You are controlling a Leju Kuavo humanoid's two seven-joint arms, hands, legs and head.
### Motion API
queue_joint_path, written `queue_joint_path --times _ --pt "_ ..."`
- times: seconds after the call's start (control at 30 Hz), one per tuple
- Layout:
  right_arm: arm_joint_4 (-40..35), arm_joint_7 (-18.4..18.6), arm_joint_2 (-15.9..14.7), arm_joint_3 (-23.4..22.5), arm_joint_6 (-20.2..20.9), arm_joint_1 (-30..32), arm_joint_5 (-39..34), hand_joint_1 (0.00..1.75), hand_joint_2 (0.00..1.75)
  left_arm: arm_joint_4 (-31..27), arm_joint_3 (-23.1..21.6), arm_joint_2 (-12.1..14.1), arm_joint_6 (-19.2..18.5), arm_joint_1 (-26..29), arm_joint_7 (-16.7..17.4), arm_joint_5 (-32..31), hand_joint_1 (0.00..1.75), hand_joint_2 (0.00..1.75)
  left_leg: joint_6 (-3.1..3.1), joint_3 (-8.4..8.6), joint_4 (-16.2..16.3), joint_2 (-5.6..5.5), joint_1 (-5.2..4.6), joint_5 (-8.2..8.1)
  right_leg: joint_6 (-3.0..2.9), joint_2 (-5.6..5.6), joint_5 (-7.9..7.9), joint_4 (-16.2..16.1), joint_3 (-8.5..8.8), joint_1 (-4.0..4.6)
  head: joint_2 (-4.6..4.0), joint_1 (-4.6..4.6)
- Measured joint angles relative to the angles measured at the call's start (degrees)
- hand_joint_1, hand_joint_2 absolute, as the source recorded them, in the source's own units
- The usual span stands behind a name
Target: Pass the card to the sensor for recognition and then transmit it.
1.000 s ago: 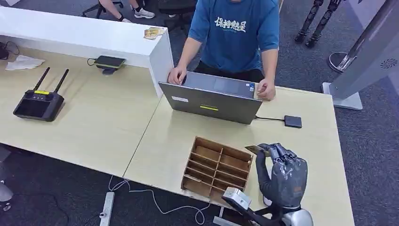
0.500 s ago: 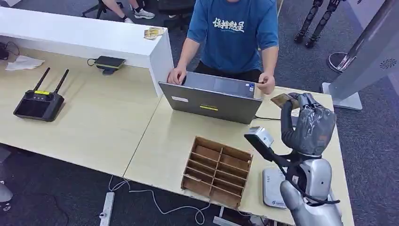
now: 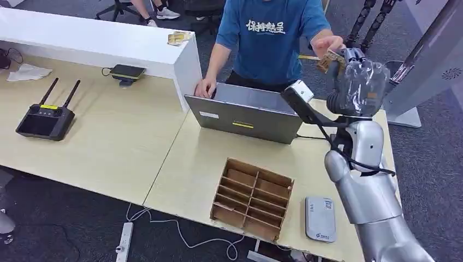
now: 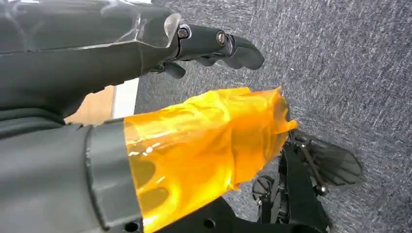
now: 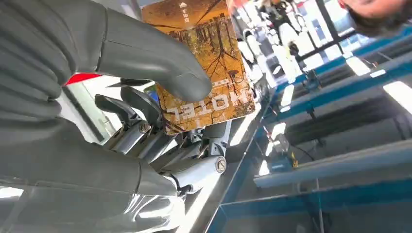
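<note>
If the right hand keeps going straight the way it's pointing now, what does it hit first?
Most likely the person's hand, reaching in right beside the card that the right hand holds up. Depth is unclear from the head view, so contact may already be close.

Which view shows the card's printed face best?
Right wrist view: the brown-and-gold printed hotel card shows close up, pinched by the right hand. Head view shows it small, near a person's hand. Left wrist view lacks it.

card (image 5: 204, 68) partly hidden under right hand's thumb (image 5: 160, 68), top edge cropped, print blurred
</note>
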Motion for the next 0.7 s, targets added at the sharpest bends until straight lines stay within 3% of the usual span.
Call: queue_joint_path --times 0.23,0.7 --pt "11.15 3.38 2.27 0.68 0.43 -8.22 5.46 1.75 1.75 0.04 -1.35 0.24 -0.15 -0.10 0.50 -1.22 0.00 0.00 -0.06 0.03 0.00 0.01 0.01 0.05 -0.01 0.00 0.03 0.00 -0.01 0.01 0.00 -0.02" --pt "21.17 5.46 4.11 0.85 0.22 -11.52 7.07 1.75 1.75 0.07 -1.81 0.39 -0.13 -0.14 0.98 -1.16 0.00 0.00 -0.06 0.01 0.00 -0.01 0.01 0.05 -0.01 -0.01 0.03 0.01 -0.02 0.00 0.00 0.00"
